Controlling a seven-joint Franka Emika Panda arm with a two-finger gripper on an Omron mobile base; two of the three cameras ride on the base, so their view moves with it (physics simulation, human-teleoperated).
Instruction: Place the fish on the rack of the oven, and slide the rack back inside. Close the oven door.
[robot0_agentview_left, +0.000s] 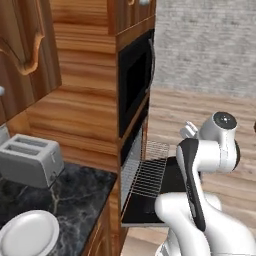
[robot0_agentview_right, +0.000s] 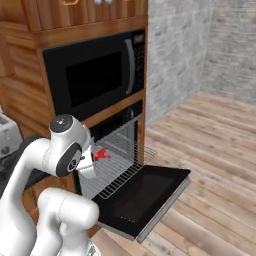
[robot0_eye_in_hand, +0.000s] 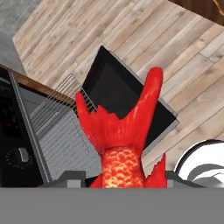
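Holding: our gripper (robot0_eye_in_hand: 124, 178) is clamped on the fish (robot0_eye_in_hand: 124, 131), whose body sits between the fingers while its forked red tail fans upward in the hand view.
Fish: we also see it in the right base view as a small red shape (robot0_agentview_right: 102, 154) at the end of the arm, held in the air over the near-left part of the rack (robot0_agentview_right: 120, 165).
Rack: we see the silver wire grid pulled out of the oven (robot0_agentview_right: 119, 131), reaching over the lowered door; nothing lies on it.
Oven door: we find the oven door (robot0_agentview_right: 142, 192) dropped fully open, lying flat with its dark glass facing up above the wood floor (robot0_agentview_right: 210, 150).
Microwave: the black microwave (robot0_agentview_right: 95, 70) sits directly above the oven in the wood cabinetry.
Counter: to the left in the left base view, we see a dark marble counter (robot0_agentview_left: 75, 192) carrying a silver toaster (robot0_agentview_left: 30, 160) at the far side and a round white plate (robot0_agentview_left: 28, 233) at the near edge.
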